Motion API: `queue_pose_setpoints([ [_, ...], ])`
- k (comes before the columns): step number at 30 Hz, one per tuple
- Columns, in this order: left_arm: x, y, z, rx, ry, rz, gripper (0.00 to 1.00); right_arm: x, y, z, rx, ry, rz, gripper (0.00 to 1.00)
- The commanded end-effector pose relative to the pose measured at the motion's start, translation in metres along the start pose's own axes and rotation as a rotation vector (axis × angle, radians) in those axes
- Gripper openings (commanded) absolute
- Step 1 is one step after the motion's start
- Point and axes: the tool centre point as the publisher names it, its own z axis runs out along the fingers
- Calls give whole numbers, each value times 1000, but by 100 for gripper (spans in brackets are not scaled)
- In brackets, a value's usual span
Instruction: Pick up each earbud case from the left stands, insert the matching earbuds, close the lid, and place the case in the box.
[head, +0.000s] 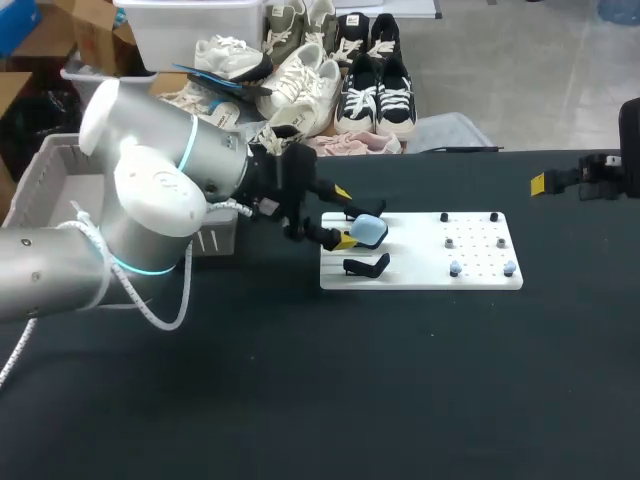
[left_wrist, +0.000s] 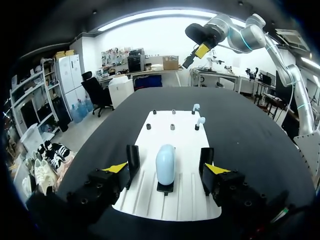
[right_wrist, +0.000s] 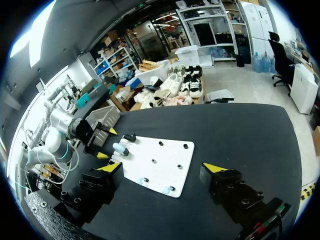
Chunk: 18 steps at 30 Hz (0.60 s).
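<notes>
Table (head: 300, 400) black | white board (head: 420, 275) near its middle | left gripper (left_wrist: 169, 161) fingers apart, flanking the case, not touching | right gripper (right_wrist: 163, 170) fingers apart, empty, well off to the right | pale blue earbud case (left_wrist: 165, 164) upright on stand at board's left end; likely light, rigid, slick, so pinch its broad sides mid-body.

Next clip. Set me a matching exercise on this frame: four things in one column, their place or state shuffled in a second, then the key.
Things
1. light blue earbud case
2. other black stand
3. right claw
4. blue earbuds

Place or state
A. empty
B. standing near the white board's edge
C. open, off to the side, away from the board
D. on its stand, between the open fingers of the left claw

Pairs: 1-D, 2-A, 3-C, 4-B
</notes>
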Motion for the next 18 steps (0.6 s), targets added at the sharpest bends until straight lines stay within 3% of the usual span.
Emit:
queue_pose_setpoints([
  [1, 2, 5, 8, 13, -2, -2, 100, 0, -1, 0, -4, -1, -1, 100],
  [18, 5, 5, 19, 34, -2, -14, 97, 0, -1, 0, -4, -1, -1, 100],
])
